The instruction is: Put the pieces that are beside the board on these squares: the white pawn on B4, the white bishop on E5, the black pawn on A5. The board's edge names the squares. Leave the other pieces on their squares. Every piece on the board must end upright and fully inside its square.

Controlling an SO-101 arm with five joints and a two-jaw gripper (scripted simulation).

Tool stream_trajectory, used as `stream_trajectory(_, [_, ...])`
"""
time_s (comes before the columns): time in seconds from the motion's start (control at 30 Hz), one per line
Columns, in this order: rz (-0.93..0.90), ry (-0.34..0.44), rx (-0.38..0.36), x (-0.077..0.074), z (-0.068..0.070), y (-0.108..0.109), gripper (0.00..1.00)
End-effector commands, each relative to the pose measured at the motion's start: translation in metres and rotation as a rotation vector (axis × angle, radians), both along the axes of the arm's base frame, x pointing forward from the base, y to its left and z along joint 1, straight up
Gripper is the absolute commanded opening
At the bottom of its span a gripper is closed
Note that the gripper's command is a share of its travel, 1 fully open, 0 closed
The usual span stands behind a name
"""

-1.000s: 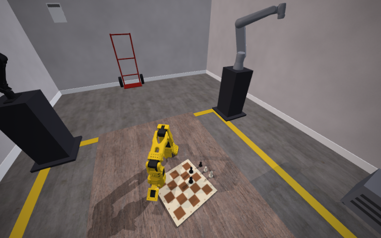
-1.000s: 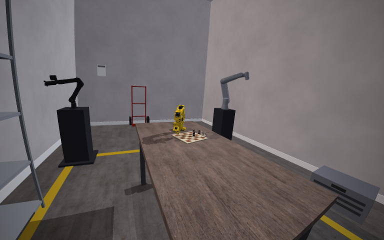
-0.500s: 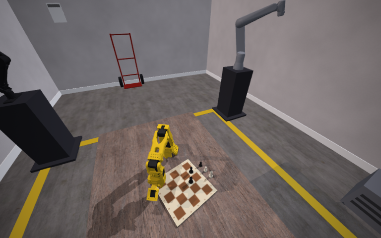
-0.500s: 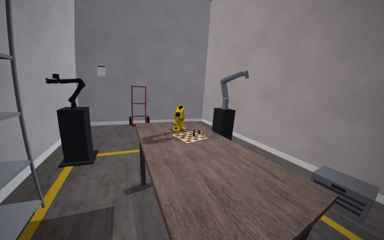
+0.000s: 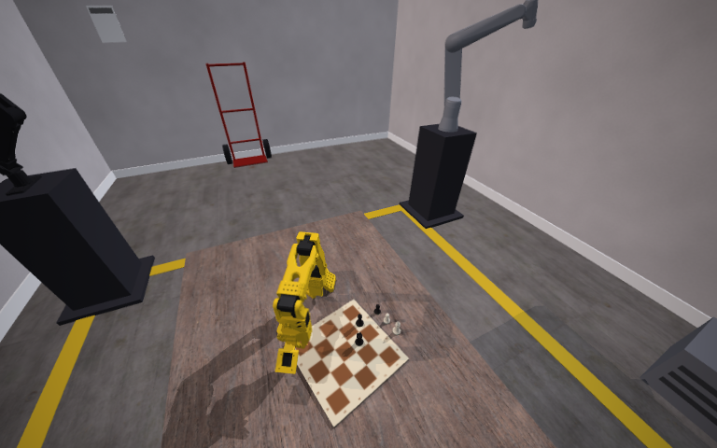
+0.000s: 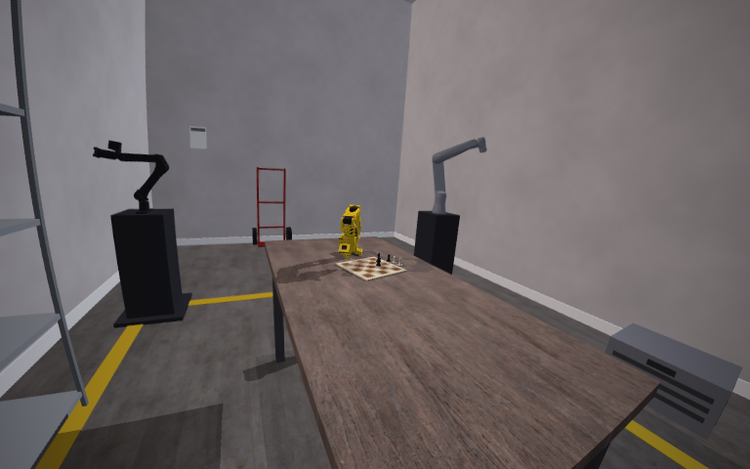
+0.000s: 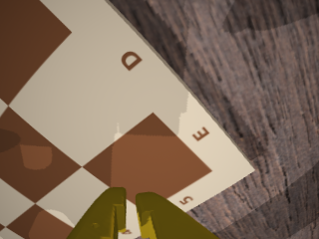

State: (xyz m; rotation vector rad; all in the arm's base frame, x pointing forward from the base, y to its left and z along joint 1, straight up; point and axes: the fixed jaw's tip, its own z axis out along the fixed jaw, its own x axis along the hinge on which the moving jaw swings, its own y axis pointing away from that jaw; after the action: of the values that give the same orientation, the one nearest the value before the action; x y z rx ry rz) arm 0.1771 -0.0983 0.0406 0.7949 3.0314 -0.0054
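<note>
Item: my pincer [image 5: 293, 338] [image 6: 347, 253] [image 7: 131, 199], one, fingertips together, nothing clamped. Position: over the board's [image 5: 335, 418] [image 6: 367, 277] [image 7: 95, 75] E5 corner, whose "E" and "5" show in the wrist view.

Items: loose chessmen, three, standing upright on the tabletop in a row beside the left edge of the board, as seen from my base. Order along the row, starting nearest my base: black pawn [image 5: 377, 309] [image 6: 389, 257]; white pawn [image 5: 386, 318]; white bishop [image 5: 397, 328], the last two told apart by their outlines, small as they are.

Relation of note: all three lie well apart from my pincer, to my left as I face out from my base. Their long axes are vertical; the row runs along the board's edge.

Bearing on the next move, in my judgement: swing left, high enough to clear the two black chessmen on the board, open, then descend straight over one piece. Close spacing risks nudging a neighbour. All three placements remain.

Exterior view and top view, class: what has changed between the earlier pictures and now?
The outer end of the black background arm has risen slightly; the grey arm appears slightly raised too. Nothing was grasped or released. The yellow arm's gripper end has risen a little; the board and chess pieces look unchanged.
</note>
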Motion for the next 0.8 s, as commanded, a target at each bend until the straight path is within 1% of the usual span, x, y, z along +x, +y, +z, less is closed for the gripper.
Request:
stream_trajectory(0.0, [-0.004,-0.015,-0.008,0.001,0.015,-0.003,0.00])
stream_trajectory(0.2, [-0.004,-0.015,-0.008,0.000,0.040,-0.003,0.00])
stream_trajectory(0.33, [-0.005,-0.040,-0.023,0.000,0.050,-0.002,0.00])
stream_trajectory(0.43, [-0.005,-0.051,-0.030,0.000,0.053,-0.002,0.00])
stream_trajectory(0.77, [0.007,-0.057,-0.034,0.001,0.054,0.000,0.00])
